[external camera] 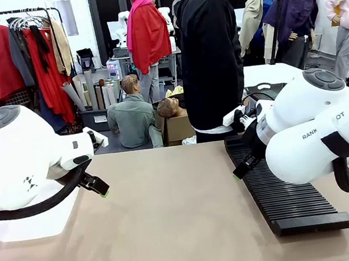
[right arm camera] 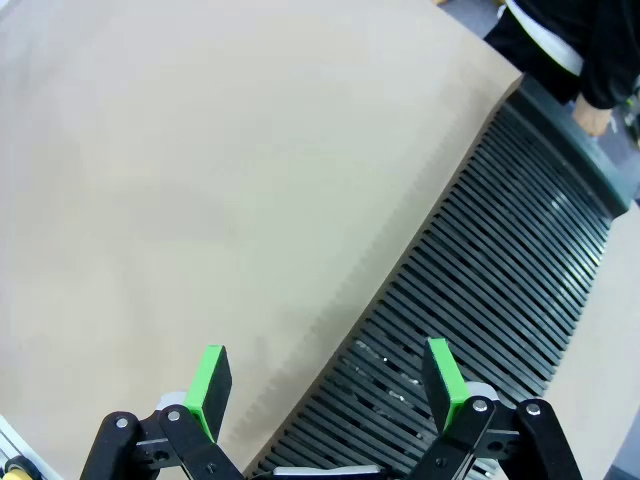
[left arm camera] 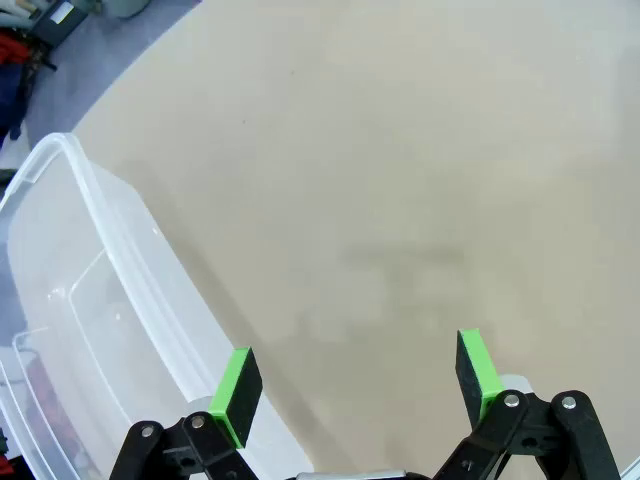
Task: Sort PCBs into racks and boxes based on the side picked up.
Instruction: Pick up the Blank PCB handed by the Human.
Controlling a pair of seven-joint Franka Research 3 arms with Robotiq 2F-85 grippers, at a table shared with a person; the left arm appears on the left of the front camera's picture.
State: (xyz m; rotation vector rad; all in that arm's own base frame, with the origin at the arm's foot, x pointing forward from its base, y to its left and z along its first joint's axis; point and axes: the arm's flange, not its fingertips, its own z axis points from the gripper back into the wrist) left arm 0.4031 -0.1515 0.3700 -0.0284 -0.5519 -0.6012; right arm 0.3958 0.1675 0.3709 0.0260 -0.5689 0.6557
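- The left arm comes in from the left side, and its wrist is bent so that the left pincer points down and inward.
- Its jaws stand wide apart, and the green pads face each other with nothing between them.
- The right arm reaches in from the right side, its forearm sloping down to the right pincer.
- That pincer's jaws are also spread wide and grip nothing.
- In the front view the two pincers are well apart, each tilted toward the other, tips lower than wrists.
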